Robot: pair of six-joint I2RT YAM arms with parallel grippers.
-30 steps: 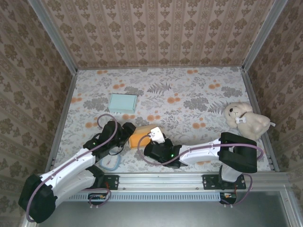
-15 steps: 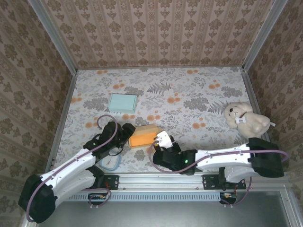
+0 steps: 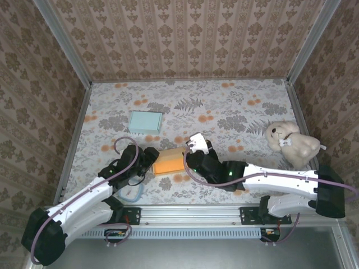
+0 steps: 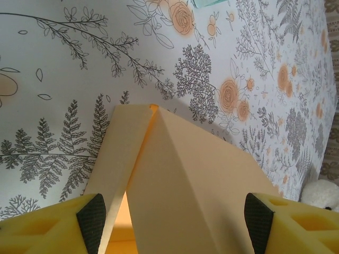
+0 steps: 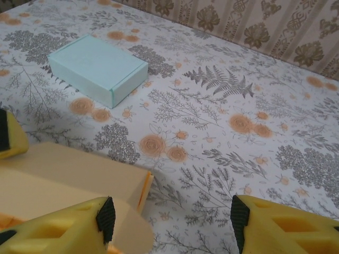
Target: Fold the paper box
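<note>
Top external: paper box (image 3: 168, 162) on floral tablecloth (image 3: 224, 106), wallpapered walls (image 3: 185, 39) around

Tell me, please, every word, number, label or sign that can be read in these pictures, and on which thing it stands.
None: no text can be read anywhere.
The orange paper box and the pale green box are plain.
The tablecloth and the walls carry only flower patterns.
The plush toy has a small white piece at its neck, too small to read.
</note>
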